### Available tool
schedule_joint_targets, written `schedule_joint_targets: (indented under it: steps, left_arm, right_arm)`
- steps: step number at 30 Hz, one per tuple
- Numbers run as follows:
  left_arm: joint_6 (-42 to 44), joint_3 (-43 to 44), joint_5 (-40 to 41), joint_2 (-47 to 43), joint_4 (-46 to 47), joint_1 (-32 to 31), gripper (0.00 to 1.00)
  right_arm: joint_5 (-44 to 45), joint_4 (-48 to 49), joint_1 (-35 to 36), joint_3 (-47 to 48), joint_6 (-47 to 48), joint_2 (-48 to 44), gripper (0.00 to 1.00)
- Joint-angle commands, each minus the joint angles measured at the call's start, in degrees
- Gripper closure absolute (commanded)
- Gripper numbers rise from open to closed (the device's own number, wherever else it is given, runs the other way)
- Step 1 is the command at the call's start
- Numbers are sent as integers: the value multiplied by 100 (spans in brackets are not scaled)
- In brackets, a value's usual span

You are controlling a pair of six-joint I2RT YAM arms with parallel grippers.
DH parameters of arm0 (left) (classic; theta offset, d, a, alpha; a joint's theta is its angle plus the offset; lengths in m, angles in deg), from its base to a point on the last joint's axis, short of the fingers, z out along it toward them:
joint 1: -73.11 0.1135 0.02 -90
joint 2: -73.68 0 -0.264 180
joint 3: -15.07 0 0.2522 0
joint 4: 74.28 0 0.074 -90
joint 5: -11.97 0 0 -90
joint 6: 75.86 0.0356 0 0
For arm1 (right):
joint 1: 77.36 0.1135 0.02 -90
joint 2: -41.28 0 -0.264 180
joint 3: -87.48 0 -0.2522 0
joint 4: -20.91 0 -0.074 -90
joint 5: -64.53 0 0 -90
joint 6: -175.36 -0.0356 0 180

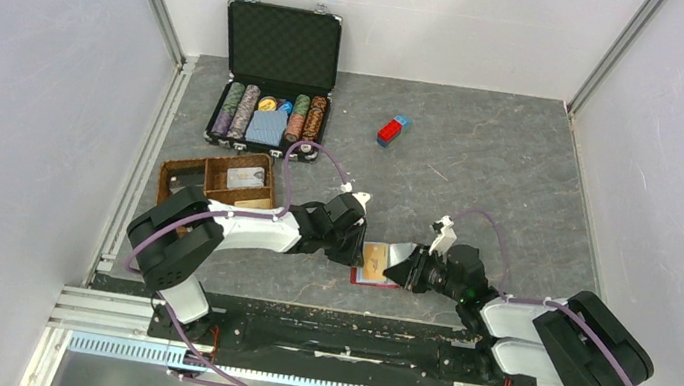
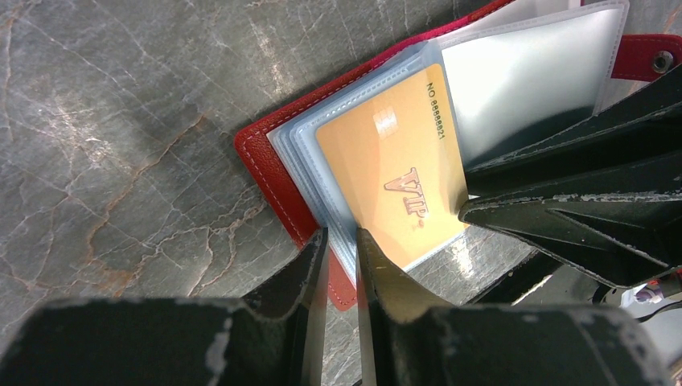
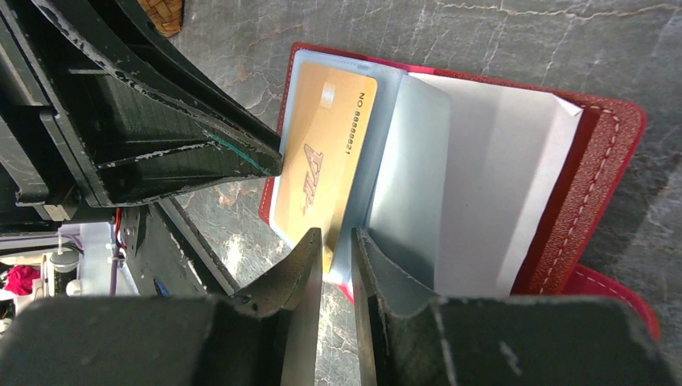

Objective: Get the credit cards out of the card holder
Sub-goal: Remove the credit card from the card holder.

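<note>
The red card holder [image 1: 372, 282] lies open on the table between both grippers. Its clear sleeves hold a gold credit card [image 2: 394, 169] marked VIP. My left gripper [image 2: 341, 235] is pinched on the holder's red cover [image 2: 269, 165] and sleeve edges at the near left corner. It shows in the top view [image 1: 356, 256] too. My right gripper [image 3: 338, 233] is closed to a narrow gap on the lower corner of the gold card [image 3: 318, 153] and its sleeve. It shows in the top view [image 1: 400, 270] as well. The holder's other half [image 3: 595, 193] is tilted up.
An open black case [image 1: 273, 82] with poker chips and a blue deck stands at the back left. A brown woven tray [image 1: 184, 176] holding a pale card [image 1: 246, 178] sits beside the left arm. A red-and-blue block [image 1: 392, 129] lies further back.
</note>
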Motion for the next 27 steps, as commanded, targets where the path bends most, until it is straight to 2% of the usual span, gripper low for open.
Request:
schedule_joint_targets:
  steps: [1,7,13,27]
  left_arm:
    - [176,-103,8,46,189,8,76]
    - [147,-162,-7,62,241,11,76]
    - [163,-167,80,72,169,6,76]
    - [290,-167,203,118,-34,15,75]
  right_arm:
    - [-190,656,-3,-47,-156,121,78]
    - [-187,876,-11,-116,-240,185,80]
    - [-233,970,-78,-223,-254,68,99]
    - [-345,296,-530,-509,-101,-481,100]
